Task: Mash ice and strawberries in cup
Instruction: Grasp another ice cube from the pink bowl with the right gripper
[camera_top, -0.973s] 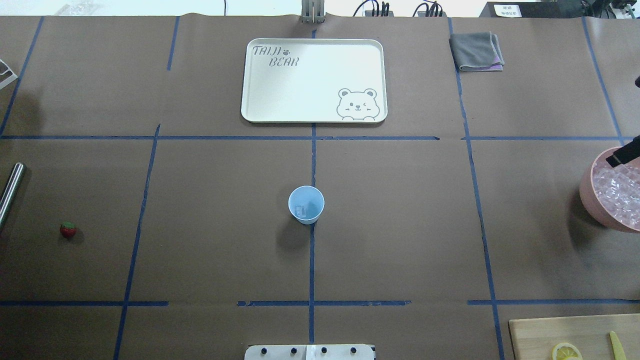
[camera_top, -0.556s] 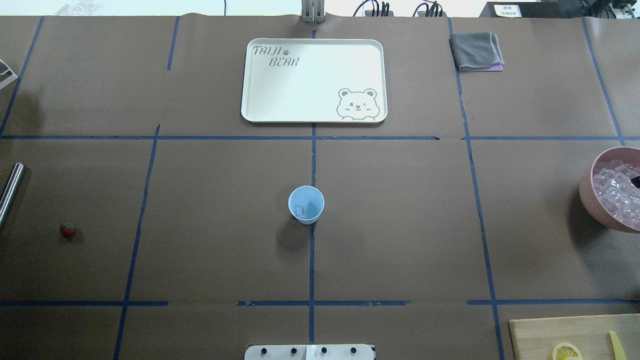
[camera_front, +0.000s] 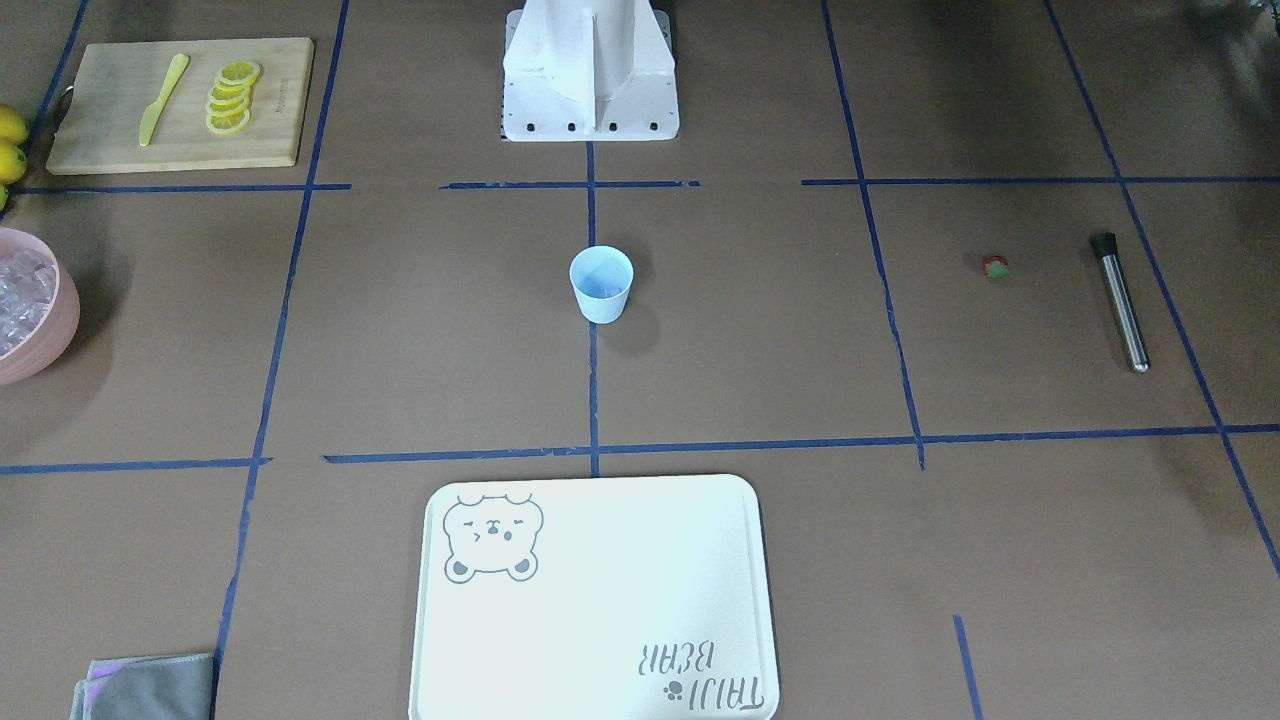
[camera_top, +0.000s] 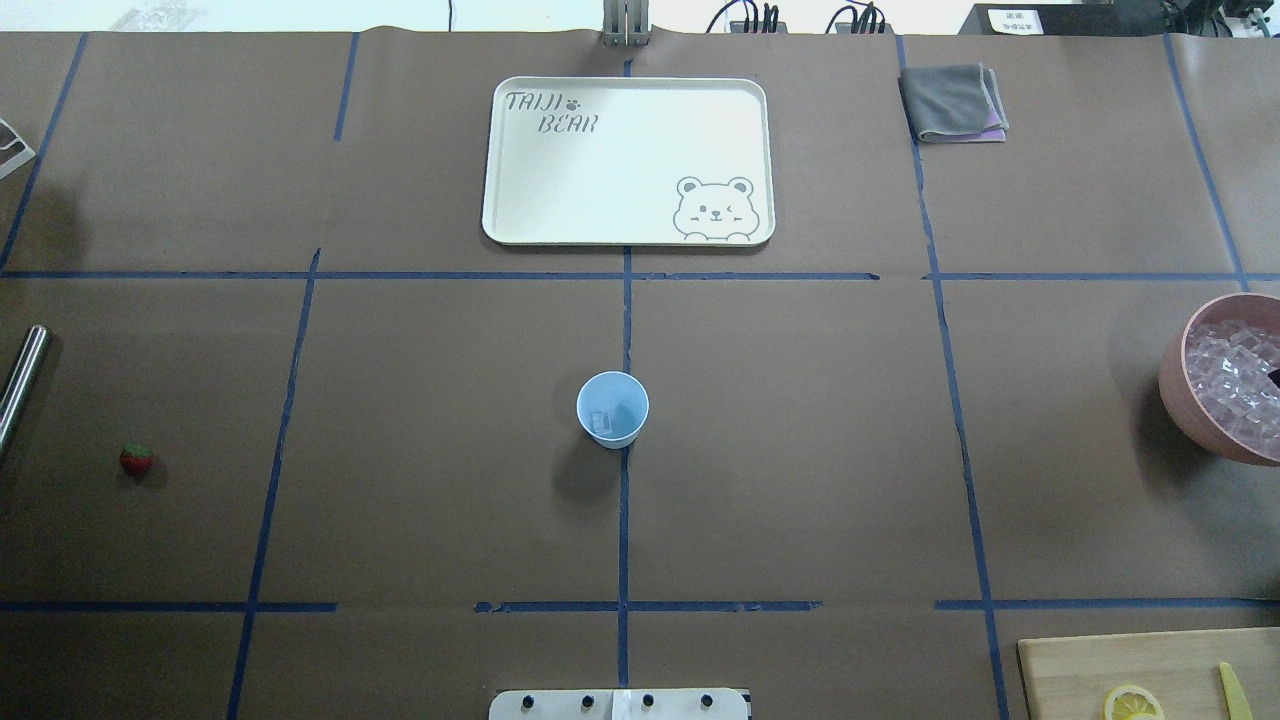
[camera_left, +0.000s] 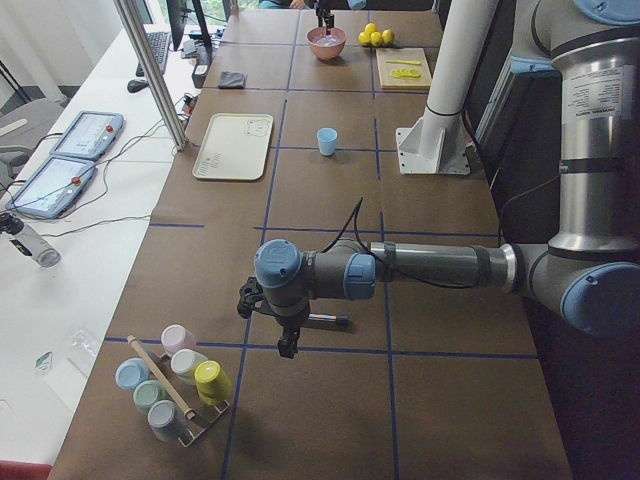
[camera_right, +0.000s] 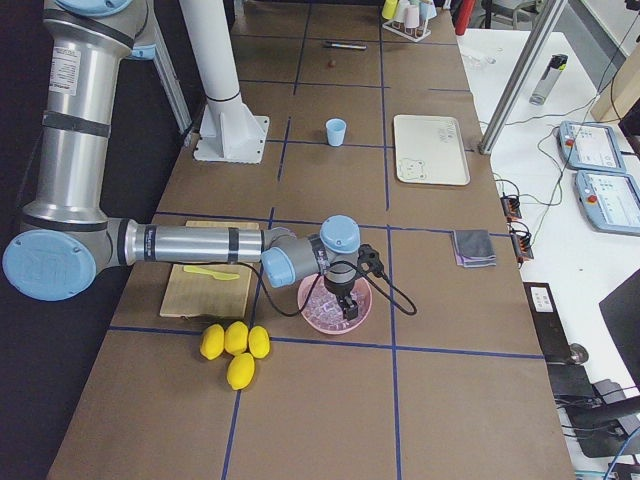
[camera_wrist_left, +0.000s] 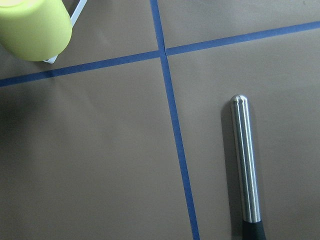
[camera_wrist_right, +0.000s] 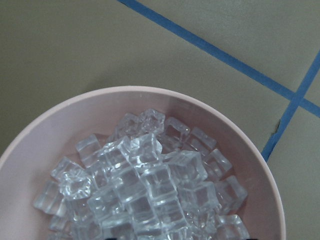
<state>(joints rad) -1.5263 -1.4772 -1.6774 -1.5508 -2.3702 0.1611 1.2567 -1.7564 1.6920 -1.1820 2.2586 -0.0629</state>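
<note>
Mostly, a wide brown table (camera_top: 800, 450) marked with blue tape lines is seen. The left arm (camera_left: 430, 268) is stretched low over the table's left end. The left gripper (camera_left: 287, 347) is pointed down just beside a steel masher (camera_front: 1120, 300), which is laid flat on the paper. It cannot be told if its fingers are open or closed. The right arm (camera_right: 190, 243) is reached out over the table's right end, and the right gripper (camera_right: 347, 308) is held over a pink bowl (camera_top: 1175, 385). Those fingers are open.

A pale tray (camera_top: 620, 160) with a bear drawn on it is set at the far middle. A wooden board (camera_front: 100, 140) with lemon slices (camera_front: 232, 98) and a yellow knife (camera_front: 162, 100) is placed near the robot's right side. The pink bowl is filled with a heap of clear cubes (camera_wrist_right: 145, 190). A grey cloth (camera_top: 952, 102) is folded at the far right.

The cup (camera_top: 632, 400) is stood upright in the middle of the table, on a blue line. The strawberry (camera_top: 136, 459) is left on the paper well apart from the cup, near the masher. The ice (camera_top: 601, 423) is seen lying at the bottom of the cup.
</note>
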